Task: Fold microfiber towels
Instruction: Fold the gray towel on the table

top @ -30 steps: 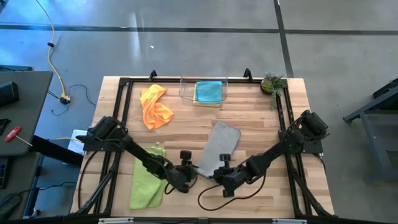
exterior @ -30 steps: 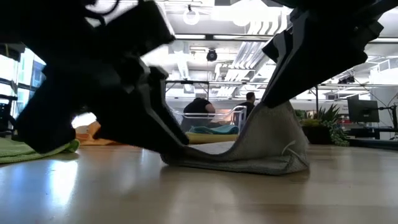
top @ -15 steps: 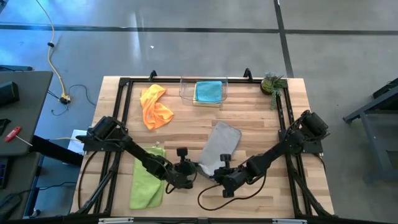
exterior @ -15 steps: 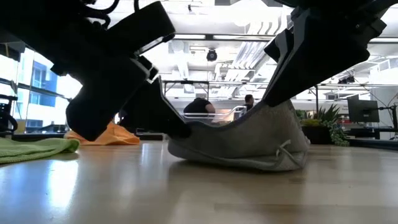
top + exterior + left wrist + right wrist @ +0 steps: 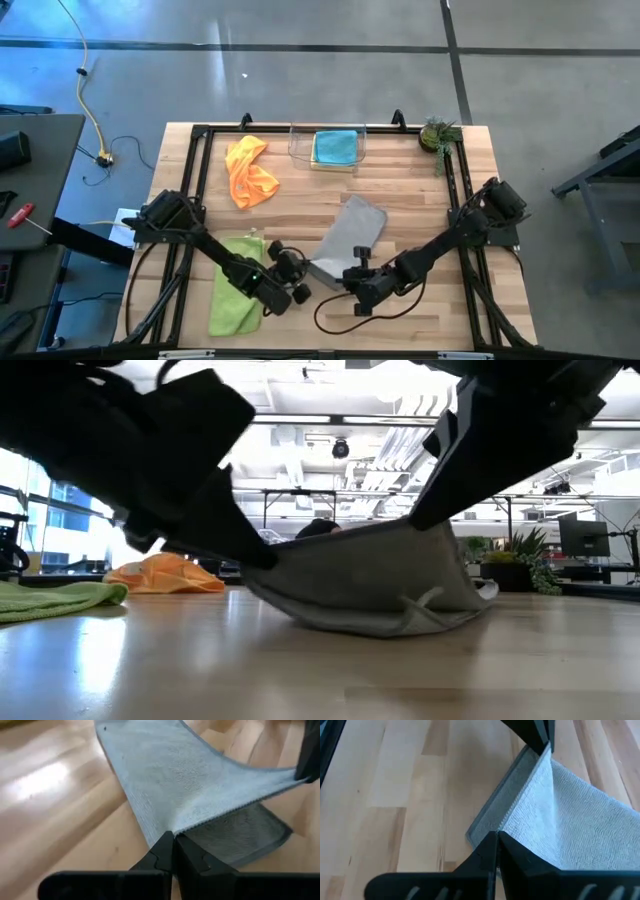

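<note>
Two pinches hold the soft grey microfiber towel (image 5: 345, 238) at its near corners: the left gripper (image 5: 173, 839) and right gripper (image 5: 497, 836) are each clamped on an edge. The towel lies mid-table, its long axis running from near-left to far-right, near end lifted. Thin bites like these could slip if the arms pull apart, or the lifted end may sag and bunch.

Yellow towel (image 5: 330, 166) mostly hidden, perhaps under teal towel (image 5: 335, 146)
</note>
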Action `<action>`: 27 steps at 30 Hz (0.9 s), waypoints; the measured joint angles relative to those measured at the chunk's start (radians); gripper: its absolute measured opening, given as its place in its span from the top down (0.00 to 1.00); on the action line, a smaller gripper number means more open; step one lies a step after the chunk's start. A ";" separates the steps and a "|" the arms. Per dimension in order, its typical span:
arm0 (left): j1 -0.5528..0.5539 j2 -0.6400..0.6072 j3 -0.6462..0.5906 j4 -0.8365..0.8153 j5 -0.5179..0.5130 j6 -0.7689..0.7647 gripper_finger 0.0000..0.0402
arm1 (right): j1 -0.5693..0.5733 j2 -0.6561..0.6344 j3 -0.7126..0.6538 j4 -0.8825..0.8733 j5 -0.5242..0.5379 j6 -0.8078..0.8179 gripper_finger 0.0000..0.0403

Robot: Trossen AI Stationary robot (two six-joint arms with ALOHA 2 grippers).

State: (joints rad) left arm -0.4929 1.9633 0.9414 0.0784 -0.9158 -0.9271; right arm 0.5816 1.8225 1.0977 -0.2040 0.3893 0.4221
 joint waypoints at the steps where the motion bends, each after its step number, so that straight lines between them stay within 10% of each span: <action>1: -0.004 -0.001 -0.007 0.001 -0.005 -0.028 1.00 | 0.000 0.008 0.000 0.011 -0.001 0.000 1.00; 19: -0.019 0.003 -0.095 -0.001 -0.057 -0.266 1.00 | -0.052 0.000 -0.001 0.011 -0.071 -0.017 0.67; 27: -0.068 0.003 -0.094 0.139 -0.067 -0.040 1.00 | -0.114 -0.044 0.000 -0.070 -0.104 -0.091 0.90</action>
State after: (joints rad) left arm -0.5614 1.9663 0.8471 0.2174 -0.9825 -0.9672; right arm 0.4677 1.7784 1.0976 -0.2743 0.2852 0.3307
